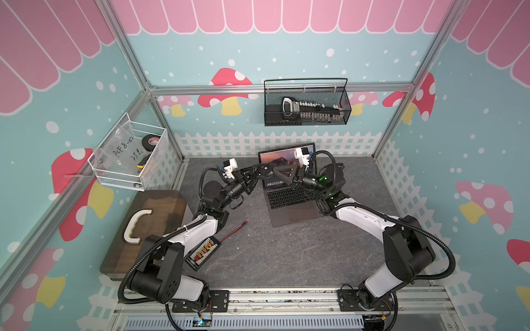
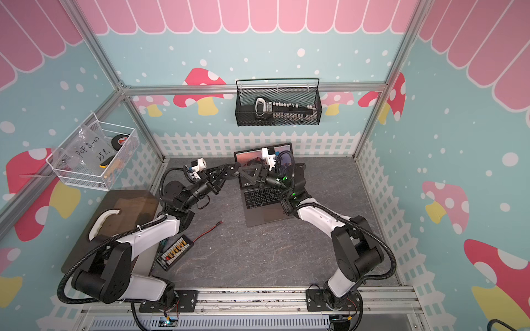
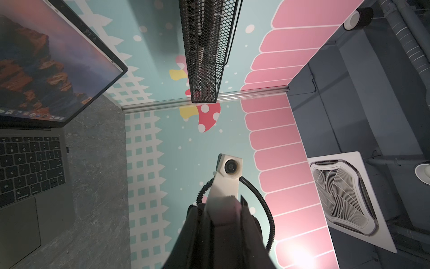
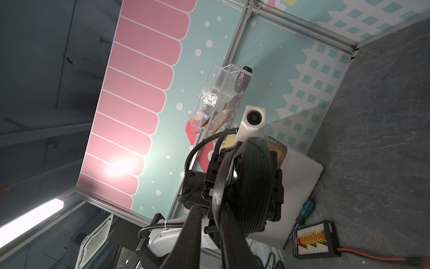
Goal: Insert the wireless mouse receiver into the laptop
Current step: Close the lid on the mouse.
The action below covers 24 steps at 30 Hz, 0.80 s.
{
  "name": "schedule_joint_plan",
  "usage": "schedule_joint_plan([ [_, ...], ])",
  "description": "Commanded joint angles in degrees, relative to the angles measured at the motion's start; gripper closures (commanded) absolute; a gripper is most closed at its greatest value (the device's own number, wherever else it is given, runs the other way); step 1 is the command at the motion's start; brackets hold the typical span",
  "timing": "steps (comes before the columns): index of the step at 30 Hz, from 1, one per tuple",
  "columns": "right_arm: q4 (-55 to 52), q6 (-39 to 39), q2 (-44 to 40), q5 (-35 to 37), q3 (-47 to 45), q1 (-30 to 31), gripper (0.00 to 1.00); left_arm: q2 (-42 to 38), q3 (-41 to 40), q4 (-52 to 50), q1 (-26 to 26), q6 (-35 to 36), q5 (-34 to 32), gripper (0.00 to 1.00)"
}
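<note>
left end effector (image 1: pixel 259 173) pinching mouse (image 4: pixel 253 181) | right end effector (image 1: pixel 270 170) slightly spread | both raised over open laptop (image 1: pixel 295 213)

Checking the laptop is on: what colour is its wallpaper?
Laptop wallpaper: orange rock, purple sky; clearest in left wrist view.

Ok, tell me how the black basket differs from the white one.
The black basket hangs on the back wall, the white basket on the left wall. The black one holds a row of metal bits; the white one holds a clear written-on bag and a tape roll. Both are mesh, hung above the table.
</note>
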Motion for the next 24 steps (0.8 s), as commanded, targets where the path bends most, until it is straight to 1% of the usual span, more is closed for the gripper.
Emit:
schedule_joint_plan([
  [1,-2.1,-1.03,-1.92,0.77,-0.06,0.37,0.8,-1.79,-0.11,1.1,0.18,-0.1,-0.28,1.0],
  [14,-10.18,-5.92,-3.81,2.13,0.44,0.39,0.77,-2.12,-0.03,-0.17,-0.06,0.77,-0.37,1.0],
  [24,-20.5,-12.96,-5.8,2.7,2.83,0.85,0.75,-2.63,0.41,-2.5,-0.63,2.33,-0.55,1.0],
])
